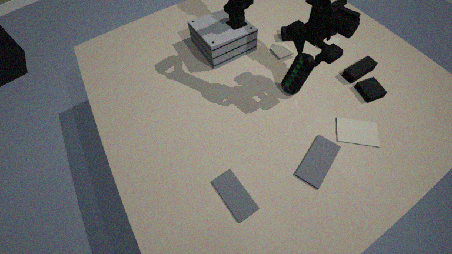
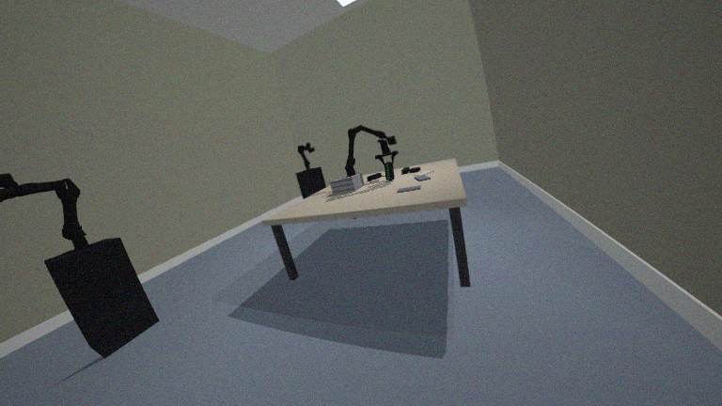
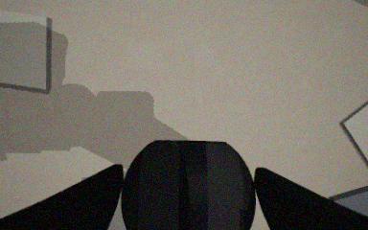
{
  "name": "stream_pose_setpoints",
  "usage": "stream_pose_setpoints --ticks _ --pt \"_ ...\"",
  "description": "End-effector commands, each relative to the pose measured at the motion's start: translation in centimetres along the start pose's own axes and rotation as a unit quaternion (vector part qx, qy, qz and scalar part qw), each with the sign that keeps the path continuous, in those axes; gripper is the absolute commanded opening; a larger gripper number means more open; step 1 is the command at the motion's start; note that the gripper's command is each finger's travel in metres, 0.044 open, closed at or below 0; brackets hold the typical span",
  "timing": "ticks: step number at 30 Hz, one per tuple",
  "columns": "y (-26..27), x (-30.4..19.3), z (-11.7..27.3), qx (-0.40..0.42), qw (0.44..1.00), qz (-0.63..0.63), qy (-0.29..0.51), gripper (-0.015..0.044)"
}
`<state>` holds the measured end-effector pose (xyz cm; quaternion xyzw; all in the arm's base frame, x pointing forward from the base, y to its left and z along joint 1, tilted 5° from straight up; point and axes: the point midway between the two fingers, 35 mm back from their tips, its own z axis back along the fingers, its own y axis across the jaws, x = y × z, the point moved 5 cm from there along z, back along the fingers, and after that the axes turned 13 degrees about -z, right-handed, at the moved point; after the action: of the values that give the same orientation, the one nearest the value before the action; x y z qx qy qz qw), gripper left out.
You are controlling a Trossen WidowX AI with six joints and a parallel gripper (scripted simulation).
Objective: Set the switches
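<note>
The dark grey controller unit (image 1: pixel 299 71) (image 2: pixel 392 171) (image 3: pixel 189 206) is stood up on end, leaning, with its switch face turned toward the top camera. A row of green switch ends shows there, too small to read one by one. My gripper (image 1: pixel 308 59) (image 2: pixel 389 161) (image 3: pixel 189 173) is shut on the unit, one finger against each side, near its upper end. The unit's lower end is at or just above the bench (image 1: pixel 166 138) (image 2: pixel 426 199); I cannot tell if it touches. The underside label is not visible in any view.
A pale layered box (image 1: pixel 201 50) (image 2: pixel 346 184) is under the arm's base. Two black blocks (image 1: pixel 359 69) (image 1: pixel 370 89) lie right of the unit. A pale plate (image 1: pixel 357 131) and two grey plates (image 1: pixel 317 161) (image 1: pixel 234 196) lie nearer the top camera. A small pale tile (image 1: pixel 281 51) lies behind the unit.
</note>
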<state>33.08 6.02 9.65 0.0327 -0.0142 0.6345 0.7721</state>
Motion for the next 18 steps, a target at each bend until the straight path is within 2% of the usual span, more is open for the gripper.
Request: stream_pose_setpoints --ticks 1,18 --pt "0.1 0.3 -0.6 0.006 1.0 -0.001 0.0 0.0337" --pt "0.4 1.5 -1.1 0.006 1.0 -0.001 0.0 0.0337"
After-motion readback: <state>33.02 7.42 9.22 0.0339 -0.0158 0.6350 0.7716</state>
